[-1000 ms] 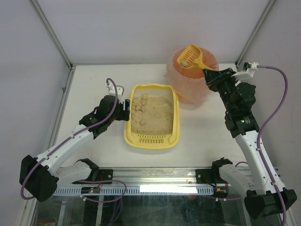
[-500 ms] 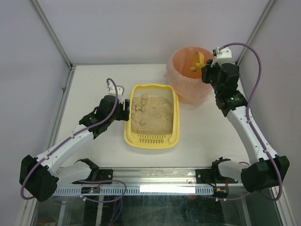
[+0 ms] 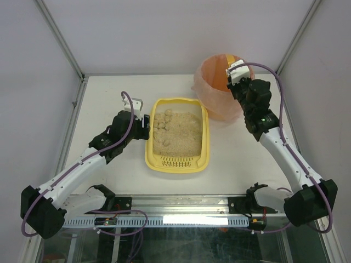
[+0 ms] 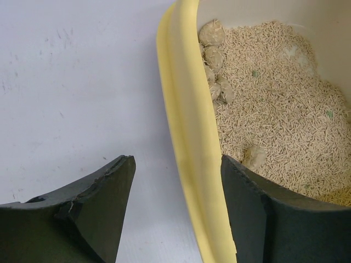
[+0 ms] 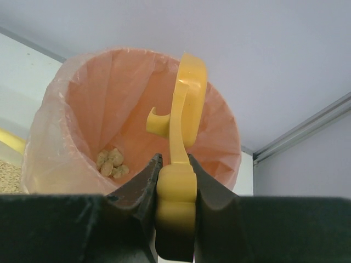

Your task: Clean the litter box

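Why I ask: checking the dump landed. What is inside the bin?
A few beige clumps lie at the bottom of the bin, on its pink bag. The scoop, held edge-on by the right gripper, covers part of the far wall; the gripper hides the near side.

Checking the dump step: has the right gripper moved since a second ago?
Yes. The right gripper has shifted toward the back wall, further over the bin, and rolled the scoop onto its edge.

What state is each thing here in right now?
litter box: flat on the table, litter inside, clumps along one side.
bin: bag-lined, open, a few dumped clumps at the bottom.
scoop: on edge over the bin.
left hand: open, straddling the litter box's rim.
right hand: shut on the scoop's handle.
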